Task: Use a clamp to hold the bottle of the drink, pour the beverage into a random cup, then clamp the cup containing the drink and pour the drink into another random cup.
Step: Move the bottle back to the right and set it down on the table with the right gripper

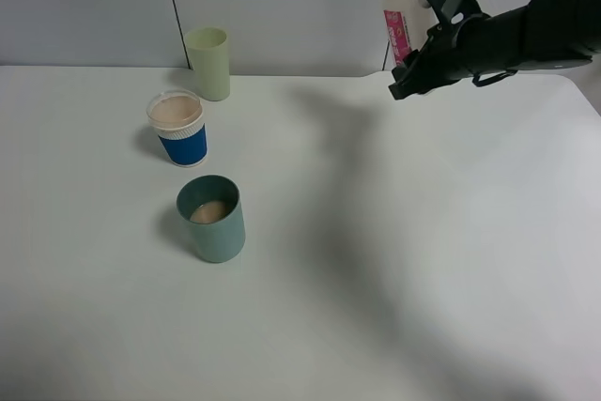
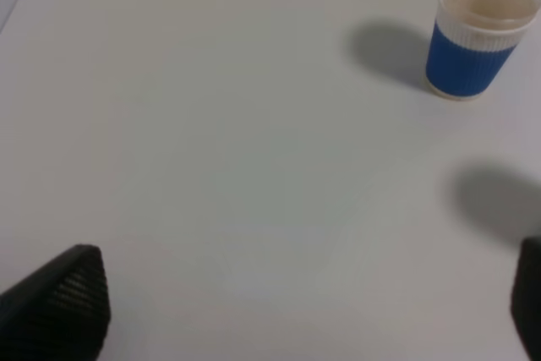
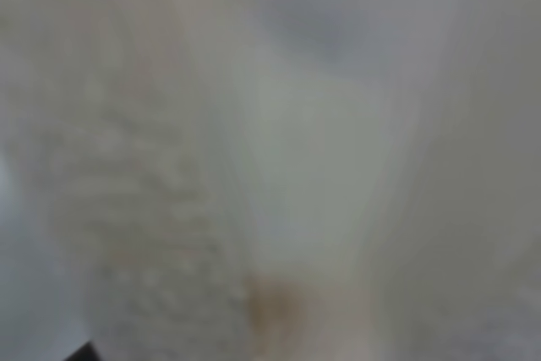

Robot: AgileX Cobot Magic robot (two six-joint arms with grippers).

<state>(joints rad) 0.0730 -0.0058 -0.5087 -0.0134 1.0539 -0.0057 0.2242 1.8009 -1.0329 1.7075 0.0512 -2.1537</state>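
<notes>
Left wrist view: left claw (image 2: pixel 296 314) spread wide above counter (image 2: pixel 211 124), blue paper cup (image 2: pixel 475 35) of beige drink near. Teal cup (image 1: pixel 212 219) holds drink; pale green cup (image 1: pixel 208 63) stands behind. Far right, right claw (image 1: pixel 413 70) clamped on upright bottle (image 1: pixel 404 7).

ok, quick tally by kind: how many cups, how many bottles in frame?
Cups: 3 (pale green cup, blue cup, teal cup)
Bottles: 1 (bottle)
Total: 4
</notes>
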